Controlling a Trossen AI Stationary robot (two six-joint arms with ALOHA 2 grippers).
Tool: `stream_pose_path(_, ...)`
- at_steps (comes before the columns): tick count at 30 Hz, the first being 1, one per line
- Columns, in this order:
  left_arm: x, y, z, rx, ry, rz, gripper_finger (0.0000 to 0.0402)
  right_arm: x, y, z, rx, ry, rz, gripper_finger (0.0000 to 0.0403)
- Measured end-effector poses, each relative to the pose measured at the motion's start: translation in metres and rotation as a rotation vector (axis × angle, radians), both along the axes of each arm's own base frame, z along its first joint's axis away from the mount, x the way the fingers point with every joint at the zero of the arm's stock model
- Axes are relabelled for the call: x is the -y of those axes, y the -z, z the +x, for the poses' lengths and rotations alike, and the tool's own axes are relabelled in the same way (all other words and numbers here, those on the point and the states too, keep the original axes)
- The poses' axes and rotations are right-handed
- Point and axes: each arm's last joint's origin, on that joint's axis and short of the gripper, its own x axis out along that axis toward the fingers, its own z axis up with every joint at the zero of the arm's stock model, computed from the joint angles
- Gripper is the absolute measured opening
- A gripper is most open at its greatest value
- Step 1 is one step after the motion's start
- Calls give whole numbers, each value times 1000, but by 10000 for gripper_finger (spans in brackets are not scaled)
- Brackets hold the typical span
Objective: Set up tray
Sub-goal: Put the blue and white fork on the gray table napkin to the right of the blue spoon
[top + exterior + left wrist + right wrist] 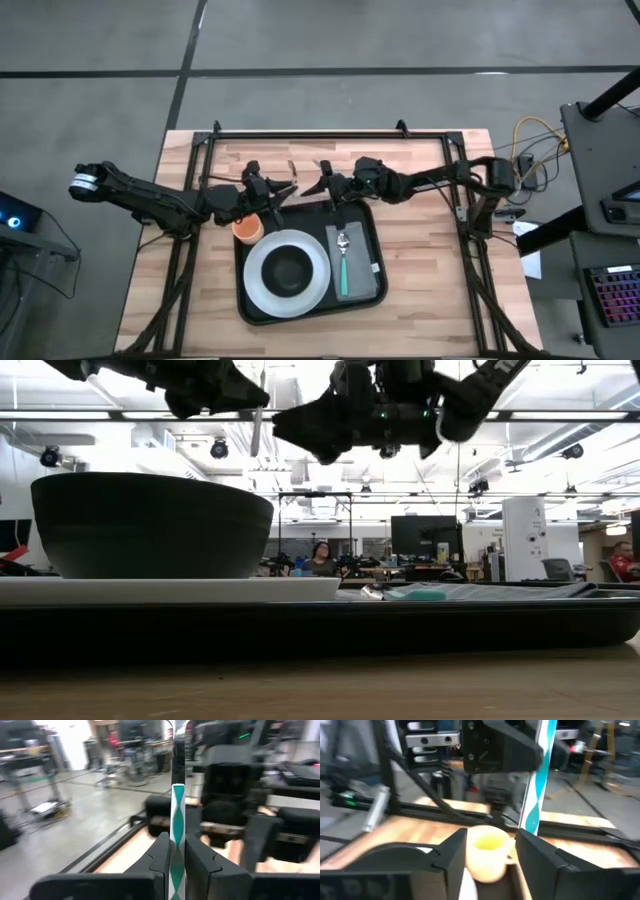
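The black tray (368, 228) lies mid-table. On it a black bowl (288, 270) stands on a white plate (262, 288). A teal-handled spoon (343, 258) lies on the grey napkin (362, 270). An orange cup (248, 229) stands at the tray's far left corner. My left gripper (284, 189) hovers over that corner, shut on a utensil (178, 805) with a teal-and-white handle. My right gripper (325, 185) is open above the tray's far edge and faces the left one. In its wrist view its fingers (451, 852) frame the cup (489, 851) farther off. My left gripper pinches the utensil's teal-and-white handle (177, 845) between its two fingers (161, 852). The utensil stands roughly upright across the fingers, and its metal end (179, 750) sticks up above the fingertips. It is lifted clear of the table and tray.
A black frame rail (330, 134) runs along the table's far side, with struts down both sides. Bare wood (430, 290) shows right of the tray and more (190, 290) to its left. A person (321, 558) sits in the room far beyond the table.
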Motion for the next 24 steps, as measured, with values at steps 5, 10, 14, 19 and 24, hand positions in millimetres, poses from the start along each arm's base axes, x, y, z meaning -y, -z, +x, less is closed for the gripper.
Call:
stream_pose_path(5,-1,1,1,20,-70,-25,19,-18,-10,-8,-103,276,-230,200)
stream_pose_path(10,-1,-9,5,170,-69,-53,19,-46,-14,-10,-132,639,-491,214)
stream_pose_path(14,-5,-8,10,290,-83,-66,19,-62,-18,-11,-163,878,-619,214)
stream_pose_path(19,-16,-1,20,459,-123,-166,19,-70,-21,-4,-237,1039,-735,214)
stream_pose_path(24,-25,4,36,547,-140,-252,19,-75,-22,10,-307,1114,-836,214)
